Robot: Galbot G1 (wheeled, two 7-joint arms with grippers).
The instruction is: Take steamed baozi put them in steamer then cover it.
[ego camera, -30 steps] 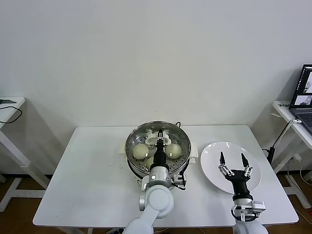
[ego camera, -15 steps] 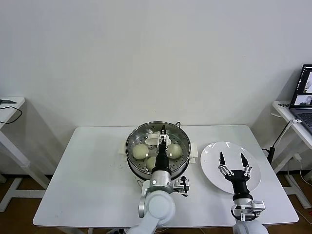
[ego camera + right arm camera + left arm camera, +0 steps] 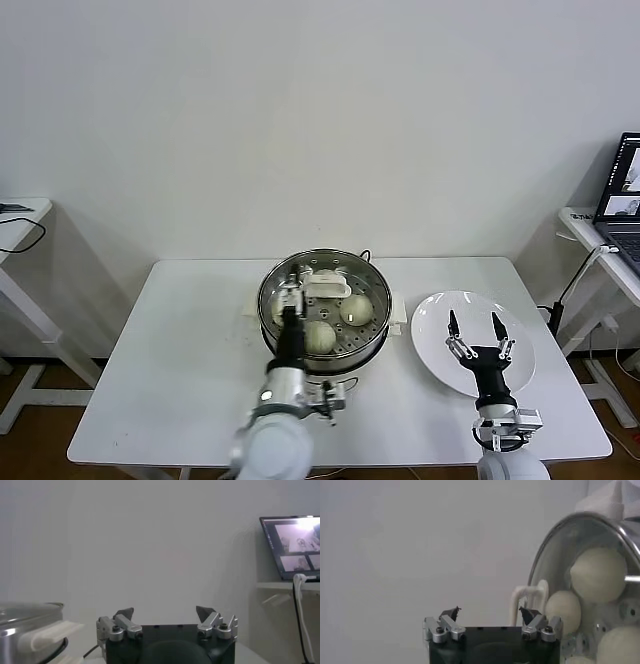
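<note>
Steamer (image 3: 322,345) sits mid-table on the white table (image 3: 170,390), shiny steel pot on its white base, and the glass cover (image 3: 300,262) is on top of it with the white handle (image 3: 325,284) toward the far side. Through the glass you can see the steamed baozi (image 3: 356,309) on the perforated tray, three of them easy to make out in the head view, one right, one near-centre, one partly behind the arm on the left.

The left gripper (image 3: 490,614) is over the left edge of the steamer, fingers spread wide and holding nothing. From its wrist camera the pot rim and the pale buns show right beside one fingertip, but I can't tell if it's actually touching the lid.

The right gripper (image 3: 474,323) hangs over the white plate (image 3: 440,355), which sits to the right of the steamer, just beside it. Its fingers are wide apart too, nothing between them. The plate looks bare.

A laptop (image 3: 622,195) sits on a side table far right.
</note>
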